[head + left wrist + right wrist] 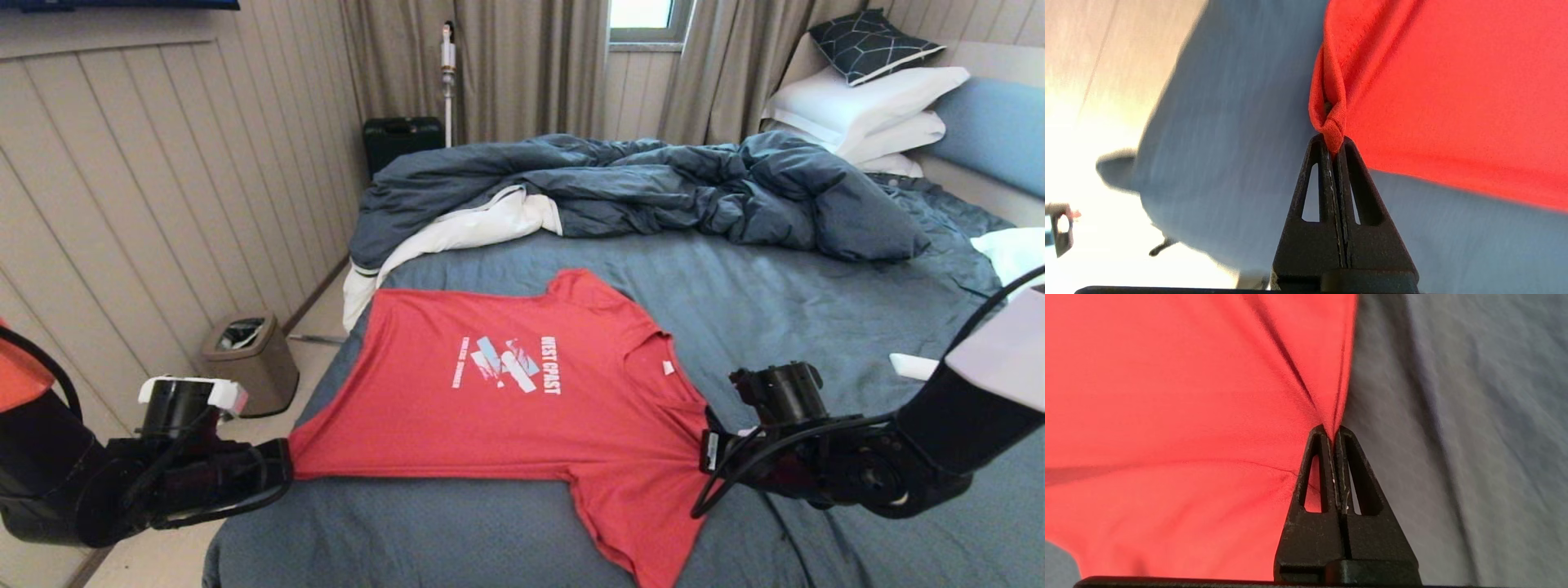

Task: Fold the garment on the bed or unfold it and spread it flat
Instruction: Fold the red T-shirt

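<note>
The garment (506, 408), a red T-shirt with white "WEST COAST" lettering, lies spread face up on the bed (735, 302), its hem toward the left and its collar toward the right. My left gripper (287, 465) is shut on the near hem corner, and the pinched red fold (1331, 130) shows between its fingertips in the left wrist view. My right gripper (707, 447) is shut on the near shoulder beside the collar, where the cloth (1208, 396) gathers into creases at its fingertips (1333, 435). The near sleeve (645, 523) hangs toward the bed's front edge.
A rumpled dark blue duvet (653, 192) with white lining lies across the far half of the bed. White pillows (865, 106) are stacked at the far right by the headboard. A brown bin (249, 363) stands on the floor to the left of the bed.
</note>
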`<state>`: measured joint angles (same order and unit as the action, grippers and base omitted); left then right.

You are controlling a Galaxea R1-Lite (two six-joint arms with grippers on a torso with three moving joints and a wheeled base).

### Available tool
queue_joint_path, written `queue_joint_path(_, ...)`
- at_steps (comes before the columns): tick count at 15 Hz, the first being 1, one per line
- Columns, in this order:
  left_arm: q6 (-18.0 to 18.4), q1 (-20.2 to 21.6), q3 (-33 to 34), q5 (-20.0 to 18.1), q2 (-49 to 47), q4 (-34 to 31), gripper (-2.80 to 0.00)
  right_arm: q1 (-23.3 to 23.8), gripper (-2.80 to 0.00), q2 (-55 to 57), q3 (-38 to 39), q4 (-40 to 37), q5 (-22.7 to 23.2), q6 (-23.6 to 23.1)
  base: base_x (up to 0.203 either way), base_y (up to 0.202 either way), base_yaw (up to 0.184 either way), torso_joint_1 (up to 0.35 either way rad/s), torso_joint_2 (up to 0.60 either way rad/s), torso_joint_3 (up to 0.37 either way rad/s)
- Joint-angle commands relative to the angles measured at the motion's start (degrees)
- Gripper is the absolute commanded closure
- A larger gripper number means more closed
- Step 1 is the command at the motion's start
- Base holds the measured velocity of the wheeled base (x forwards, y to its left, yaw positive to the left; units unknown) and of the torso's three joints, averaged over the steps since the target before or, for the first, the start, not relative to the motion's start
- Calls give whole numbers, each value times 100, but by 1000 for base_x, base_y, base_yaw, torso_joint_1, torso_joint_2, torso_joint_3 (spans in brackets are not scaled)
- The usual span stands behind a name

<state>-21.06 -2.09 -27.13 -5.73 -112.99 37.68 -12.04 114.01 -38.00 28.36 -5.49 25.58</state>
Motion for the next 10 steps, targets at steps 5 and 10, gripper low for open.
queue_joint_path(5,12,17,811,2,483,483,0,152,0,-478,518,24,39,9,0,0,0,0,0,0)
queue_joint_path(10,-8,-90,1194,-11,1068,451,0,148,0,-994,1002,172,48,-8,0,0,0,0,0,0)
